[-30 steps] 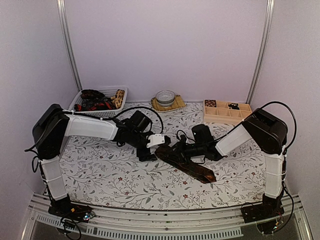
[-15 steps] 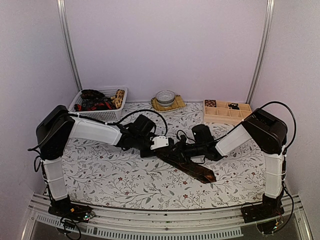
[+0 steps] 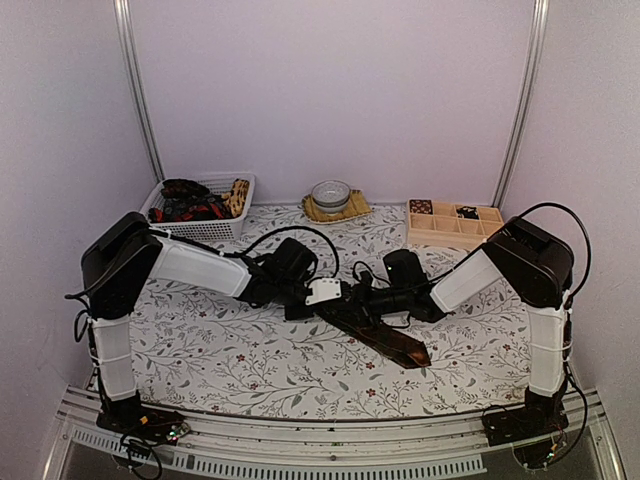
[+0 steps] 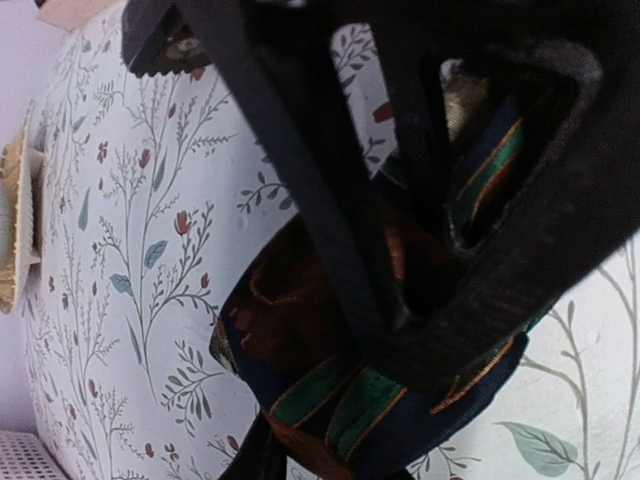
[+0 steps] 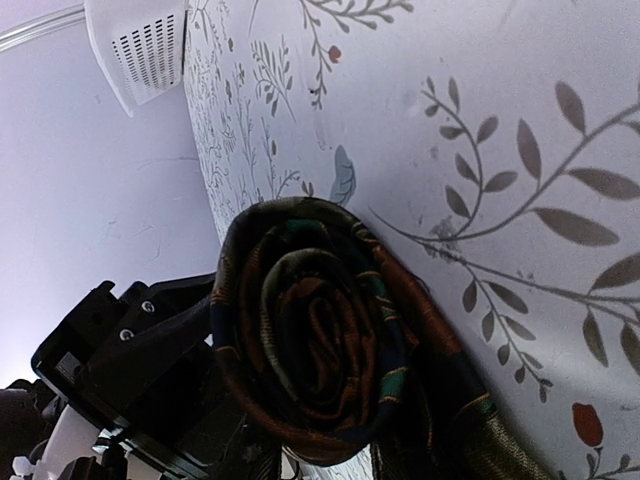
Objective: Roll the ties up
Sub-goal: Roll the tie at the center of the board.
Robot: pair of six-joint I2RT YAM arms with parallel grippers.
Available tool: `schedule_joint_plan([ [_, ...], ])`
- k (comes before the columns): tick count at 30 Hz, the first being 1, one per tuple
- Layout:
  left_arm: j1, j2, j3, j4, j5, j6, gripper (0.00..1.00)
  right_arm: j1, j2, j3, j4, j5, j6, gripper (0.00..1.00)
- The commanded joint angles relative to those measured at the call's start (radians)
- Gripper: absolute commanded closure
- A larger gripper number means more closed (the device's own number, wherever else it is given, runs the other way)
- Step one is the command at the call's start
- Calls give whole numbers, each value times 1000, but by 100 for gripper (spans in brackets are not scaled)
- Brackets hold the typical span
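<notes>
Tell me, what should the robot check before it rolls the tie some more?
1. Grip of the left gripper on the dark patterned fabric tie: ok, fingers closed around it.
2. Hold of the right gripper on the roll: cannot tell.
3. Coils of the roll neat: ok.
4. Unrolled tail flat on the flowered tablecloth: ok.
5. Whole tie rolled: not ok, the tail is left.

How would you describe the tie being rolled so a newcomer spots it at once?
On the floral table, look at the centre. The dark patterned tie lies there, partly coiled; the other ties sit heaped in the far-left basket.
</notes>
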Motion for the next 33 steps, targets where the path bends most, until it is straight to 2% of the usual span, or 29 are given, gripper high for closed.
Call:
schedule_joint_plan([
  [1, -15, 26, -19, 28, -10, -19, 87, 2, 81, -25, -98, 28, 4, 69],
  [11, -38, 11, -45, 17, -12, -41, 85, 1, 79, -22, -97, 39, 11, 67],
  [13, -37, -7, -48, -15, 7, -44, 74, 0, 83, -25, -98, 41, 8, 69],
  [17, -27, -103, -71, -62, 67, -46, 43, 0, 96, -35, -90, 39, 5, 73],
  [19, -18, -139, -88, -43, 72, -53, 37, -2, 103, -47, -71, 34, 11, 74],
  [27, -30, -106, -103, 42, -44, -29, 34, -1, 103, -49, -64, 33, 20, 74],
  [33, -55, -73, -94, 102, -80, 32, 37, -2, 104, -47, -68, 30, 18, 74],
])
